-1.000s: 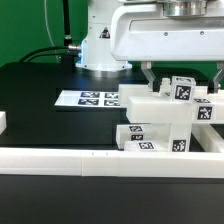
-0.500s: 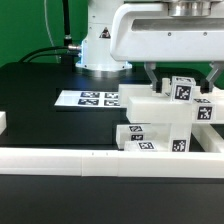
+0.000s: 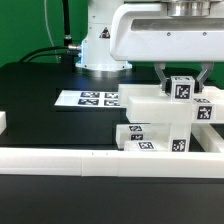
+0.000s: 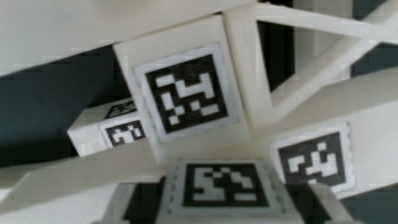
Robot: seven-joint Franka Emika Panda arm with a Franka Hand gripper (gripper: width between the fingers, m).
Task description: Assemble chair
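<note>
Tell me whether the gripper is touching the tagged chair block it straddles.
Yes. In the exterior view the gripper has a finger on each side of the tagged block, and both are closed against its sides.

the gripper [image 3: 184, 76] straddles a tagged block [image 3: 183, 87] atop the chair [image 3: 160, 118], fingers closed on it. the marker board [image 3: 87, 99] lies on the black table [image 3: 45, 100].

Chair parts [image 3: 160, 118] lie behind rail [image 3: 100, 161], beside marker board [image 3: 85, 99].
</note>
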